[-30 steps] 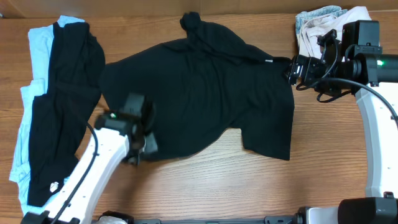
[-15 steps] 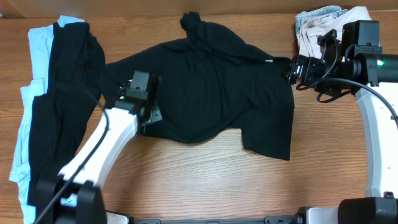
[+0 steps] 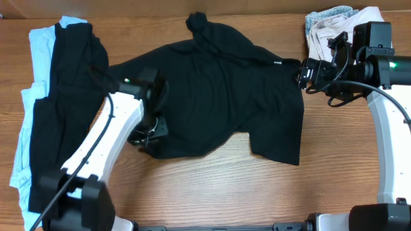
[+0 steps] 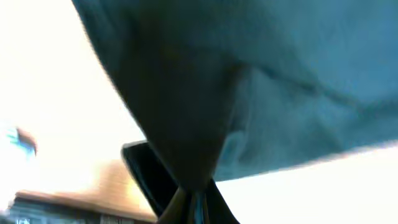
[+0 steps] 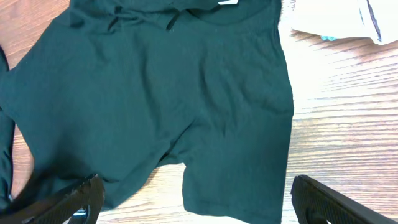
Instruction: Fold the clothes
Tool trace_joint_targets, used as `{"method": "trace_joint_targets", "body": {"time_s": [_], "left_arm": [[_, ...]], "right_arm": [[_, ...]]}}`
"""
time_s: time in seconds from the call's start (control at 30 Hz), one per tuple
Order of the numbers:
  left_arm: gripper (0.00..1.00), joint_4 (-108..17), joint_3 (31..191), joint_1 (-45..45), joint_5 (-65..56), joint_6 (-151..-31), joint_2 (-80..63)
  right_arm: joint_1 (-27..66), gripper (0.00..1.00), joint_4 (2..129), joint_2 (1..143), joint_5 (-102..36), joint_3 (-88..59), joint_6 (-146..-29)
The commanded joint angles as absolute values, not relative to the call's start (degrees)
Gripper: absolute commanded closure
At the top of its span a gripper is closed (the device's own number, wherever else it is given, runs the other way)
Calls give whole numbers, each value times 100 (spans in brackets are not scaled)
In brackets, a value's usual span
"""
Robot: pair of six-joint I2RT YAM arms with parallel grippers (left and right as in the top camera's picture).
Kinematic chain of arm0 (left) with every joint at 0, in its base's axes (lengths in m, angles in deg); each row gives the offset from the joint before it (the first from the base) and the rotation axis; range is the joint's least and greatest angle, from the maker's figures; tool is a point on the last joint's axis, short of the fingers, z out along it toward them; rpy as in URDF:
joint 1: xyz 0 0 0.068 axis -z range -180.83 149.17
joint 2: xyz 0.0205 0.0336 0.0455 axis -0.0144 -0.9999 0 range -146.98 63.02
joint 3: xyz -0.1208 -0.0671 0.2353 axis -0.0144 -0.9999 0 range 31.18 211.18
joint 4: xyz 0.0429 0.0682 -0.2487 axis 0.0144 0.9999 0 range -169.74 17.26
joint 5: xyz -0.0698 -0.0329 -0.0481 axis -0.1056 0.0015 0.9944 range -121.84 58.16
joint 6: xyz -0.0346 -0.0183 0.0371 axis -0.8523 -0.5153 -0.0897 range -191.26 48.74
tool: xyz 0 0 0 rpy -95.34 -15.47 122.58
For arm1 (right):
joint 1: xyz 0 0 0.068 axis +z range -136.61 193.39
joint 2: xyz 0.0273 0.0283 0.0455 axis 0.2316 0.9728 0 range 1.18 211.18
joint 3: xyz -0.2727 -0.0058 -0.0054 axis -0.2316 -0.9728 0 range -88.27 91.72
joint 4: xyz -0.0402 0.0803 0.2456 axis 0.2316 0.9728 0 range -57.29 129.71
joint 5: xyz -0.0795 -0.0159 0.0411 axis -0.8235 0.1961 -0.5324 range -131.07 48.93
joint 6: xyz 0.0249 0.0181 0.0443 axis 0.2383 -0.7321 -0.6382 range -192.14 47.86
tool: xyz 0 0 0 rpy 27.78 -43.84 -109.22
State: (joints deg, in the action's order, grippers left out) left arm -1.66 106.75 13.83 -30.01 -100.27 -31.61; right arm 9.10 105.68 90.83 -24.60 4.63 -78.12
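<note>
Black top [image 3: 218, 90] laid out on the table [image 3: 212, 192].
Its fabric is clamped by the left gripper [image 4: 194, 202]; the right gripper [image 5: 198, 202] is held apart.

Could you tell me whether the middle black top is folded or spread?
Spread: the black top lies open, rumpled; left hand pinches its edge.

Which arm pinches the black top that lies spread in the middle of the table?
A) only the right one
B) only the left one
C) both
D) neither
B: in the left wrist view the left gripper has its jaws shut on a gathered fold of the black top, while the right gripper holds its jaws wide apart above it, gripping nothing.
</note>
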Motion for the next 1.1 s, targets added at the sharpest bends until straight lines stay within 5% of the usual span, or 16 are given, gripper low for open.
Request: {"method": "trace_joint_targets", "body": {"time_s": [0.0, 0.33, 0.77, 0.83, 0.9, 0.93, 1.07], "left_arm": [[96, 361, 10876, 1416, -2151, -9677, -3028], [96, 173, 9703, 1418, -1419, -9098, -3065], [94, -3027, 9314, 1376, -2671, -9275, -4357], [79, -3429, 9316, 1376, -2789, -9273, -4565], [25, -3663, 9351, 1341, -2770, -9280, -4678], [6, -3630, 9414, 1304, -2737, -9291, -4687], [0, -2771, 10083, 1099, -2719, -9114, -4670]], "right_arm": [[918, 0, 10555, 9061, -2495, 461, -7818], [918, 0, 10625, 9061, -2497, 461, -7816], [918, 0, 10562, 9061, -2495, 461, -7818], [918, 0, 10562, 9061, -2495, 461, -7818], [918, 0, 10566, 9063, -2497, 461, -7818], [918, 0, 10575, 9063, -2497, 461, -7816], [918, 0, 10606, 9063, -2495, 461, -7816]]}}
